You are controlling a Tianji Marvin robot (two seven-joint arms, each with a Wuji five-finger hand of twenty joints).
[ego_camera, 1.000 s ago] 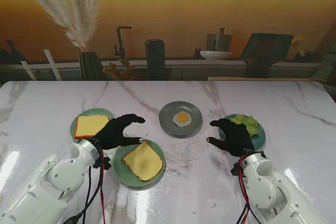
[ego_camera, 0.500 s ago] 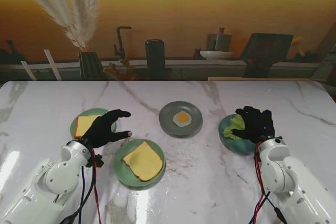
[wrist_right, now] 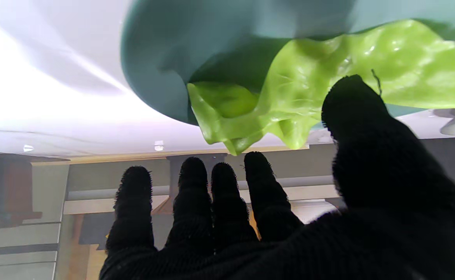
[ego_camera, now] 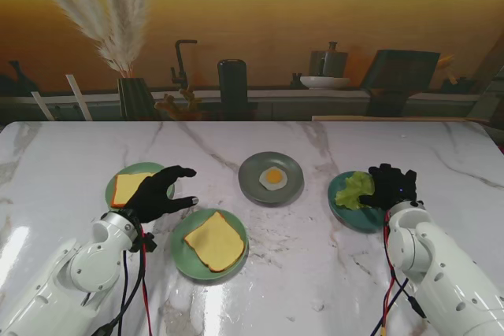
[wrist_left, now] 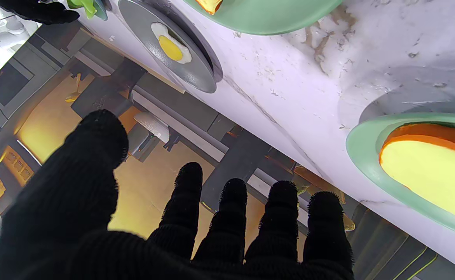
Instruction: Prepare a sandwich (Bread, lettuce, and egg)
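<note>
white marble surface [ego_camera: 315, 273] under my fingers | teal round plate [ego_camera: 346, 214] beyond my right hand [ego_camera: 391, 186], fingers spread, empty | crinkly green plastic lettuce leaf [wrist_right: 309, 93] at thumb tip: on the plate, not pinched | left hand [ego_camera: 157, 194] open, idle

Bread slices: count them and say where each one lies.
2. One bread slice on the far-left green plate, partly under the left robot hand; the other on the nearer green plate.
</note>
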